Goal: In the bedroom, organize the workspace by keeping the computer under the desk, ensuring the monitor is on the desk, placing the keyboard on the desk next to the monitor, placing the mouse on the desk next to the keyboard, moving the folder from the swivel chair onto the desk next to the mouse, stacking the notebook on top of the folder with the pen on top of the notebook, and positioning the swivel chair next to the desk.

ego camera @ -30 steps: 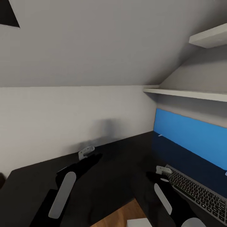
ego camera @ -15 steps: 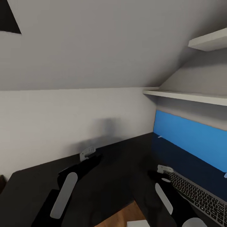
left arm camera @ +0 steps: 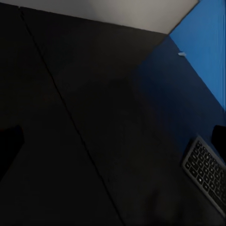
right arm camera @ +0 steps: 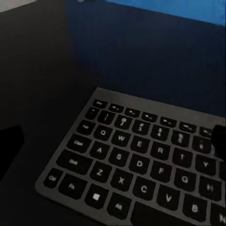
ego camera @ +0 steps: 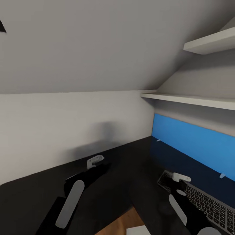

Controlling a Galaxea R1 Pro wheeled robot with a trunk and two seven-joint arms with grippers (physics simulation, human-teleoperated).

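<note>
The desk [ego camera: 124,169] has a glossy black top and a blue back panel [ego camera: 189,140] along its right wing. The keyboard [ego camera: 209,205], dark keys in a thin silver frame, lies flat on the desk in front of that panel. My right gripper [right arm camera: 114,141] hovers over the keyboard's [right arm camera: 141,165] left end, open, with nothing between its fingers. My left gripper [left arm camera: 114,141] hangs open over bare desk top near the inner corner, with the keyboard [left arm camera: 207,172] off to one side. Both black forearms reach forward in the head view, the left arm [ego camera: 81,182] and the right arm [ego camera: 182,202].
Two white wall shelves [ego camera: 195,99] [ego camera: 212,39] hang above the blue panel. A plain white wall and a sloped ceiling close the desk's far side. Wood floor [ego camera: 120,223] shows in the desk's nook, with a pale white corner [ego camera: 140,230] of something unidentifiable at the bottom edge.
The whole picture has shifted left, so the camera has turned right. More of the keyboard's left end shows. The right gripper now sits over that end rather than beside it.
</note>
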